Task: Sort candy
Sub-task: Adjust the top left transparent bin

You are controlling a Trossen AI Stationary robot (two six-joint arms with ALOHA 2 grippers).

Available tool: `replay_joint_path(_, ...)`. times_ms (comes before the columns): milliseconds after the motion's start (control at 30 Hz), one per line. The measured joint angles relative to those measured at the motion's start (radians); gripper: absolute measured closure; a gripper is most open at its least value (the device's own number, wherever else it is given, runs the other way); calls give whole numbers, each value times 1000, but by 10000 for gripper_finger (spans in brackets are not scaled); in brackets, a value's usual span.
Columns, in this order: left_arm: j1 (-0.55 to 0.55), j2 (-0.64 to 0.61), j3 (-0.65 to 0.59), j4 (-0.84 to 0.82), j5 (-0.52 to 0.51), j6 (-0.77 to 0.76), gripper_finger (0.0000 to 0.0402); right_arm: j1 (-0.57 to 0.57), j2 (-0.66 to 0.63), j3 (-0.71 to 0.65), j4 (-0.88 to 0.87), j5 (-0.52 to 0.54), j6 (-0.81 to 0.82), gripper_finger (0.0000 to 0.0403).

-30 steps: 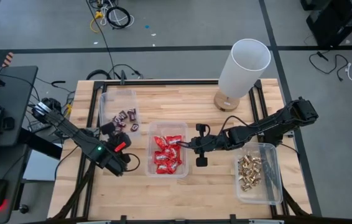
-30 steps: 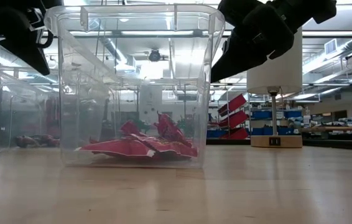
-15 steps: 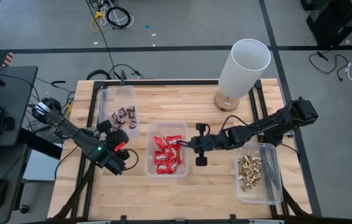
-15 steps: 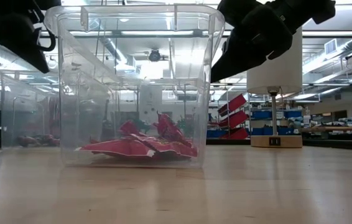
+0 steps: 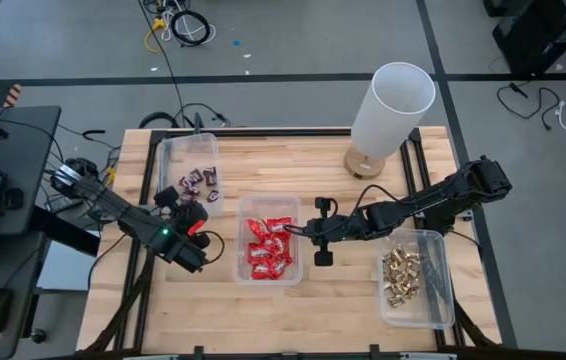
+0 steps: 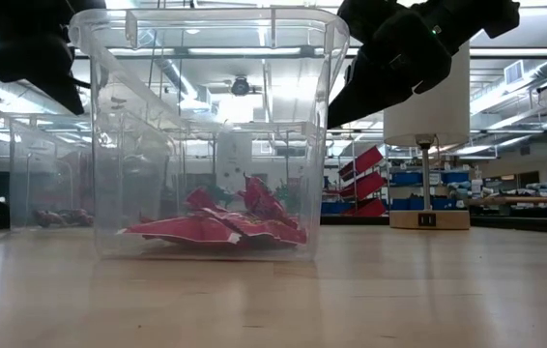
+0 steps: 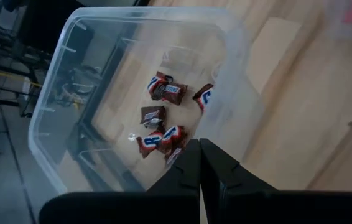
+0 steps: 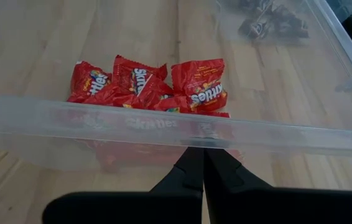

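All candy in view already lies in bins: red packets (image 5: 269, 246) in the centre bin (image 5: 244, 272), dark mini bars (image 5: 199, 181) in the far-left bin (image 5: 166, 156), gold-foil pieces (image 5: 401, 276) in the right bin (image 5: 441, 300). No loose piece shows on the table (image 5: 333, 160).

The left gripper (image 7: 199, 163) hangs just beside the mini-bar bin, fingers pressed together, empty. The right gripper (image 8: 202, 165) sits at the centre bin's rim, likewise closed on nothing.

Judgement: sorting appears finished or nearly so — the step in hand looks like a pause between placements. The next move calls for locating any remaining piece — otherwise, retract both arms clear of the bins.
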Motion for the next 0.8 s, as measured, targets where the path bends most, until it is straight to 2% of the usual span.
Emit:
replay_joint_path(567, 47, -3, 0, -65, 27, -15, 402, 0, 0, 0, 0, 0, -1, 403)
replay_joint_path(700, 32, -11, 12, -68, -23, 22, 402, 0, 0, 0, 0, 0, -6, 403)
replay_joint_path(800, -14, -22, 80, -57, -58, 111, 402, 0, 0, 0, -1, 0, -5, 403)
